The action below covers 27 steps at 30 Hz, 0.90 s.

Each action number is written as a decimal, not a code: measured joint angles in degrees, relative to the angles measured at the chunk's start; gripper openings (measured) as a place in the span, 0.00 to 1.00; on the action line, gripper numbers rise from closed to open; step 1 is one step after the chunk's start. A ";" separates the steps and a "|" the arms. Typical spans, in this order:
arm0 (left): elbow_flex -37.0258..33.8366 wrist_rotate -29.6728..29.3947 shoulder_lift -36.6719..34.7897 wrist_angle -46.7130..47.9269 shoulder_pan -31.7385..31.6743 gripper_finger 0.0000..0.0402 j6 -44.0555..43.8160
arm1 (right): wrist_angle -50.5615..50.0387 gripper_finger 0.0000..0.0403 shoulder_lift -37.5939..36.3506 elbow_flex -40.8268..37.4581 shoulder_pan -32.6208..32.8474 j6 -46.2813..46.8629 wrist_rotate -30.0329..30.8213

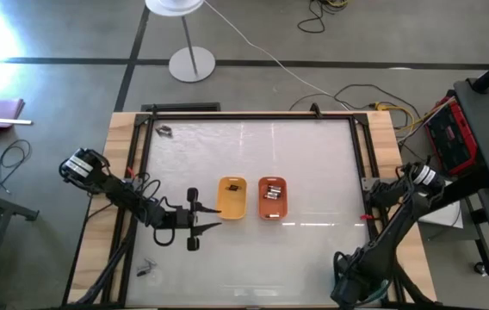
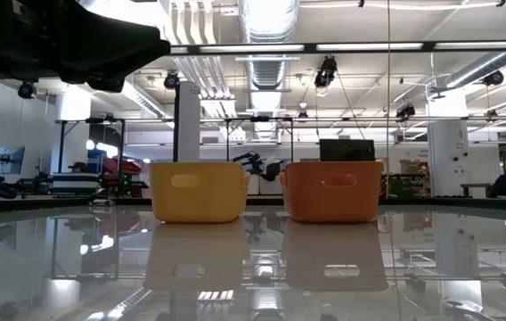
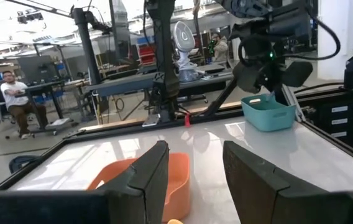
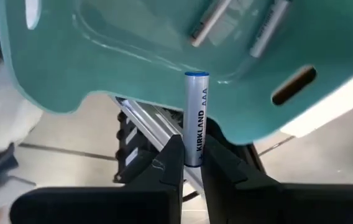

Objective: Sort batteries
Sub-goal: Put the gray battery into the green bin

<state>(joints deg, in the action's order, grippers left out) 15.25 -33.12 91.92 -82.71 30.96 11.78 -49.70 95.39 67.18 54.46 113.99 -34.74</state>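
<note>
Above teal tray (2 batteries inside), right gripper clamps AAA battery, left gripper agape.

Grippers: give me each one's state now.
Left gripper: open, empty.
Right gripper: shut on an AAA battery over the teal tray.

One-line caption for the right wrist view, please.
Right pincer shut on a silver Kirkland AAA battery, held upright over the teal tray, where two more batteries lie.
</note>
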 joint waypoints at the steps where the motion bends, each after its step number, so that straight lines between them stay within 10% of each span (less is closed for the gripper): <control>1: 0.01 0.00 0.00 -0.01 -0.04 0.34 0.00 | 0.35 0.07 0.00 -0.74 0.00 -1.02 0.01; 27: 0.01 -0.90 0.02 1.09 -0.59 0.34 0.62 | 8.48 0.07 -0.02 -10.76 0.04 -14.13 4.91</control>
<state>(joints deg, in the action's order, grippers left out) 15.27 -34.02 91.94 -81.62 30.37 12.40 -41.22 95.37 56.42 54.50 99.86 -29.83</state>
